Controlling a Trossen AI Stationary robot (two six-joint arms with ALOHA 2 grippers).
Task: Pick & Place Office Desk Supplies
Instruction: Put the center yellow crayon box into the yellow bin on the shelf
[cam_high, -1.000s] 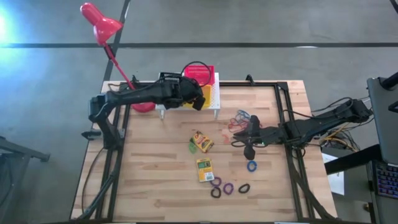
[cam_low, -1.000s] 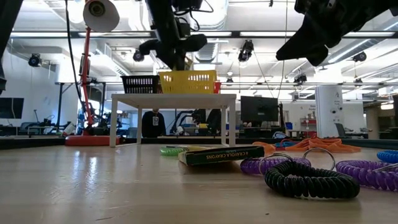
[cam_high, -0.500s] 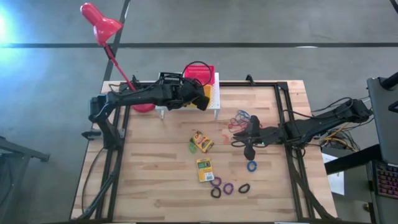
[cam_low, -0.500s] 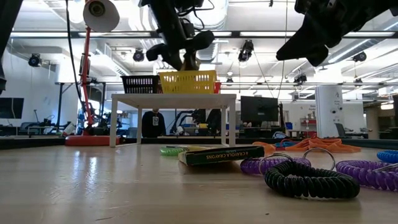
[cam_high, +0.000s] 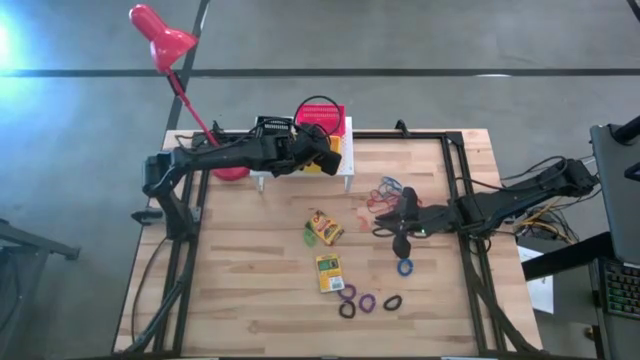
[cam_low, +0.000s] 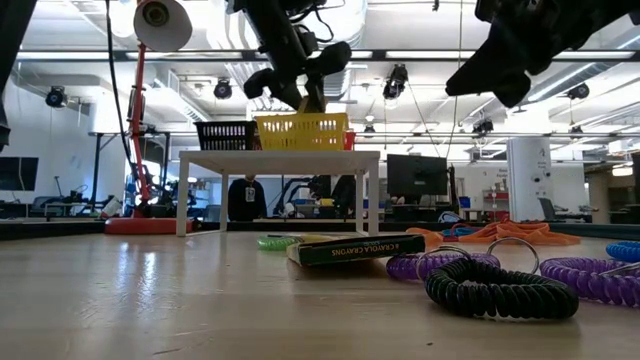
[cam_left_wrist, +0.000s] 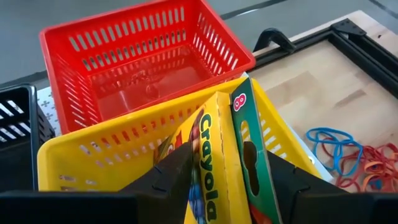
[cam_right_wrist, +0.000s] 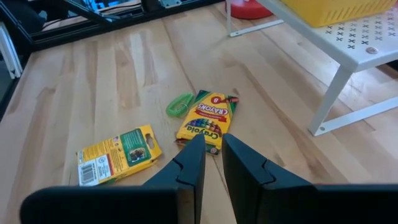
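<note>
Bright, even light on all four feeds, with a few hot spots.

From above I see a white glare at the left edge on the grey floor, and the table (cam_high: 260, 270) lit evenly with only faint shadows. At table height the ceiling strip lights burn bright, the arms read as dark silhouettes against them, and the near black coil ring (cam_low: 500, 290) looks soft while the table surface throws a pale sheen. My wrist feeds are clear.

Black basket (cam_left_wrist: 15, 130) cut off by frame edge
</note>
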